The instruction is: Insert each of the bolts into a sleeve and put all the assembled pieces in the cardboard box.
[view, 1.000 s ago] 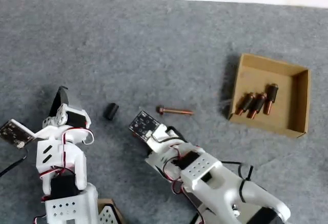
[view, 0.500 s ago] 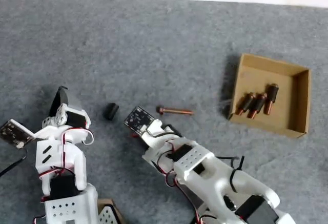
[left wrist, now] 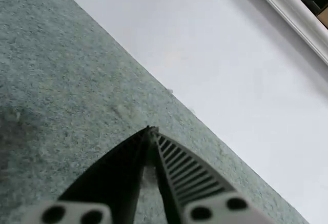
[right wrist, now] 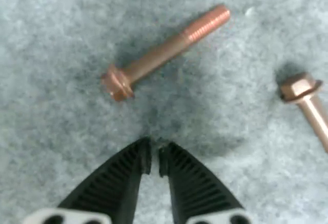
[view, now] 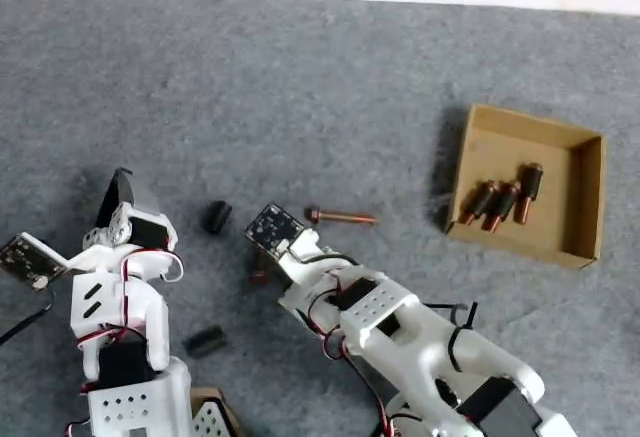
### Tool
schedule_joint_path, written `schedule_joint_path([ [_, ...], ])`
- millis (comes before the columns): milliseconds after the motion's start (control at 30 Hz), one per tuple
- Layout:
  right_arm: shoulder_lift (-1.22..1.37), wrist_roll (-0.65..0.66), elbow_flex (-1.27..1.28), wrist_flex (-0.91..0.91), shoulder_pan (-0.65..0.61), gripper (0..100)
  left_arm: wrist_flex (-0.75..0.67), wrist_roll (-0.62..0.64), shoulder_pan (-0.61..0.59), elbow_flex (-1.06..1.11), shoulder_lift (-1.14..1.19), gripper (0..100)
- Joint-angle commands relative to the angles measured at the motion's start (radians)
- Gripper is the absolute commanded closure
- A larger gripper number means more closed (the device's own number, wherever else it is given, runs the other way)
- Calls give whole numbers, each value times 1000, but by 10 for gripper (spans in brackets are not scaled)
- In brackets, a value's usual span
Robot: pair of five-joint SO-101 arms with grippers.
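My right end effector (right wrist: 155,153) is clenched on nothing, its fingers (right wrist: 134,172) nearly touching and pointing down at the grey surface (view: 300,87). Just past the tips, the near bolt (right wrist: 164,49) lies flat and slantwise, with its flanged head closest to me. From above, this same near bolt (view: 260,267) shows only in part, tucked against my right wrist. The far bolt (view: 342,217) lies in the open beside the wrist, its head turned towards my arm and its thread towards the cardboard box (view: 590,197). In my right wrist view the far bolt (right wrist: 307,106) shows its head, and its shank runs off the edge.

My left end effector (view: 122,192) is clenched too, empty and lifted. Its fingertips (left wrist: 149,136) point out over the surface towards the white strip (left wrist: 215,44) beyond it.

One black sleeve (view: 216,217) lies between my two arms, near the left end effector and apart from both bolts. A second sleeve (view: 205,341) lies on its side closer to my left arm's base.

The cardboard box sits well off to the right. Three assembled pieces (view: 500,200) lie side by side on its floor, copper ends towards me.
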Motion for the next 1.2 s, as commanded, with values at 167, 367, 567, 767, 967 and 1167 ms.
schedule_joint_path([
  [167,5,9,-33,4,39,989,0,-8,-25,16,-10,989],
  [367,-174,9,-33,148,-13,964,0,-5,-101,10,-10,989],
  [567,-437,11,5,257,-71,865,0,-5,-105,10,-10,989],
  [767,-605,5,101,257,-13,865,0,-5,-107,13,-10,989],
  [967,-858,5,189,257,62,865,3,-8,-104,19,-10,989],
  [1167,-1162,5,371,262,199,865,127,-9,-111,19,-10,990],
])
